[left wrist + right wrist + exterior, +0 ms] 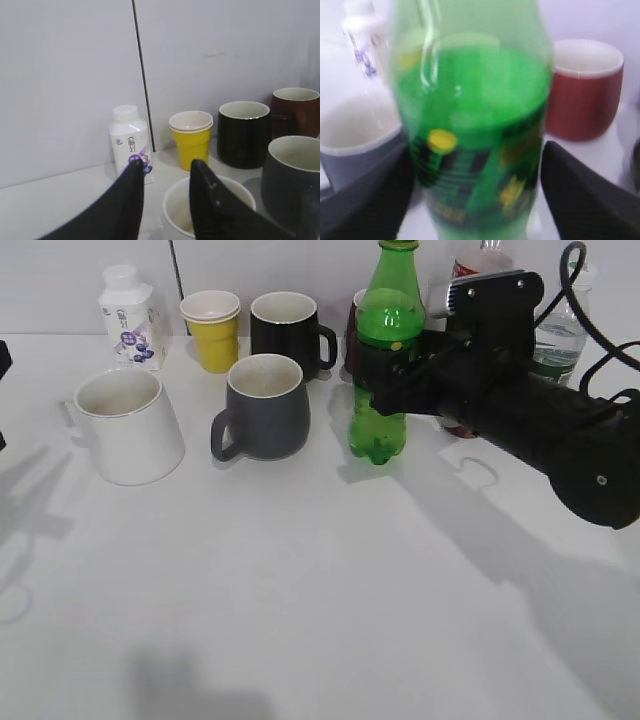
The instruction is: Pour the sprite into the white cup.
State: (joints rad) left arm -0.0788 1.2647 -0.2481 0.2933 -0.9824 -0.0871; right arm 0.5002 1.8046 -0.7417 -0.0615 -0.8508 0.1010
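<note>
While the sprite (384,370) is standing upright on the table (320,580) just right of the grey mug (263,406), the right gripper (388,380) is reaching in from the right and bracketing its labelled middle. In the right wrist view its dark fingers (585,195) are sitting on either side of the bottle (472,125), but whether they are pressing on the plastic I cannot tell. The white cup (127,424) is sitting well to the left, handle turned to the left, with the grey mug between it and the bottle. The left gripper (165,182) is hanging partly open and holding nothing, off to the left of the cup, well above the table. Along the back wall are standing a milk bottle (130,318), a yellow cup (212,330) and a black mug (288,335); a red mug (585,90) is showing behind the sprite.
</note>
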